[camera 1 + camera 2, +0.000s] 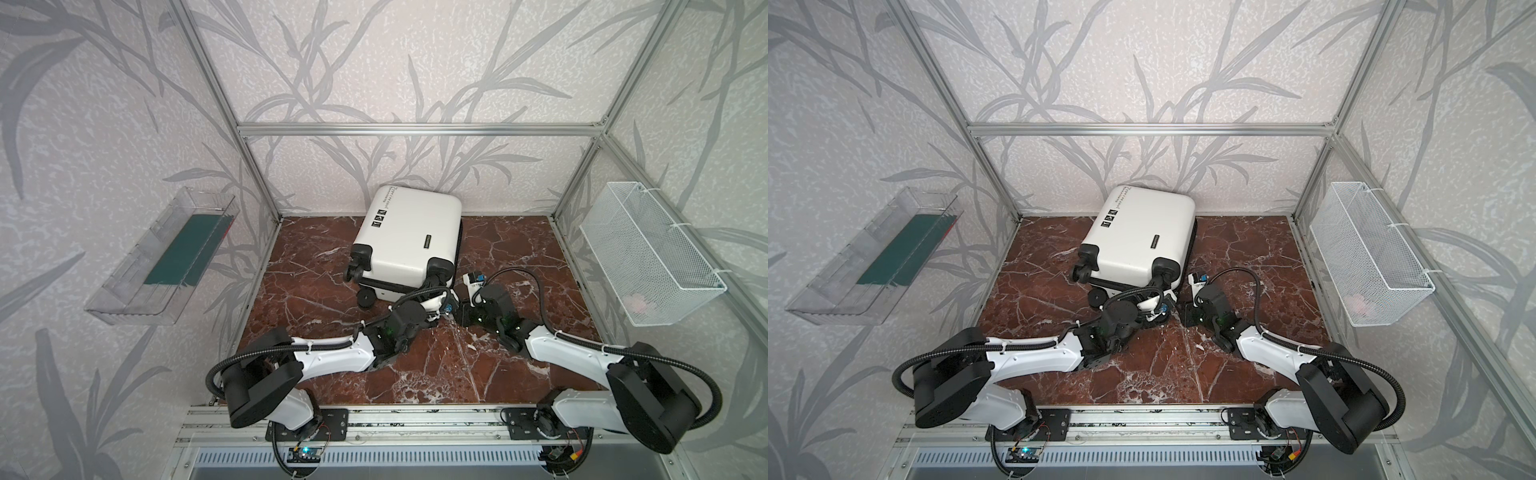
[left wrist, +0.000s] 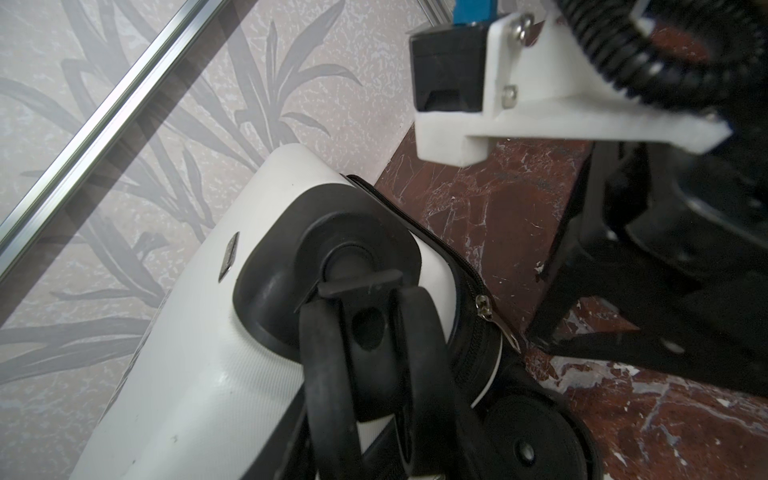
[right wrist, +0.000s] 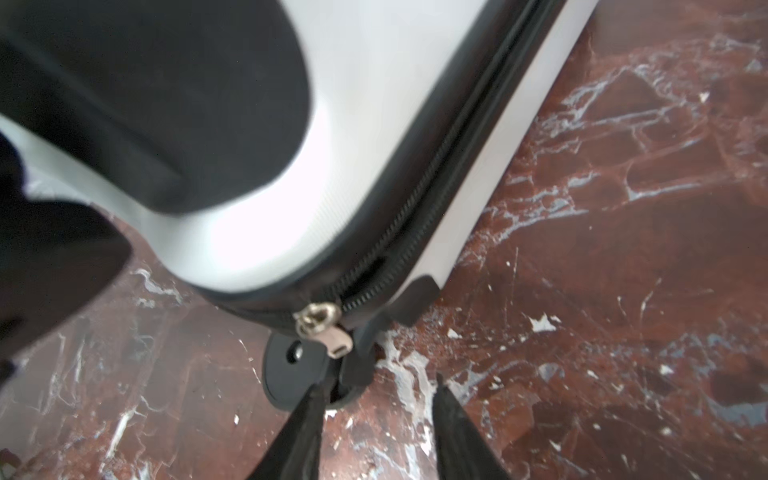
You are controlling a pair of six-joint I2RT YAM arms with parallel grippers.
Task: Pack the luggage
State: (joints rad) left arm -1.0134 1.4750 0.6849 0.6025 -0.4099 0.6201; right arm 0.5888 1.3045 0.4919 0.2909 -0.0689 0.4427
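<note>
Right pincer [image 3: 380,384] gapes empty, tips just short of the zip pull [image 3: 328,328] at its 12 o'clock, probably lined up to work the zipper. Left pincer [image 1: 434,286] sits at a wheel [image 2: 424,353], perhaps steadying the case; I cannot tell its grip. The luggage [image 1: 409,237] lies flat at the 12 o'clock end of the bench [image 1: 519,257].

leaf-patterned grey wallpaper [image 1: 374,62] walls, aluminium frame [image 1: 415,129], red-brown marble tabletop [image 1: 519,249], soft even light

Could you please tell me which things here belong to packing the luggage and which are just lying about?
Job: luggage, its zipper pull, open right gripper near it.
Lying about: clear plastic bin with a green item, white wire basket.
</note>
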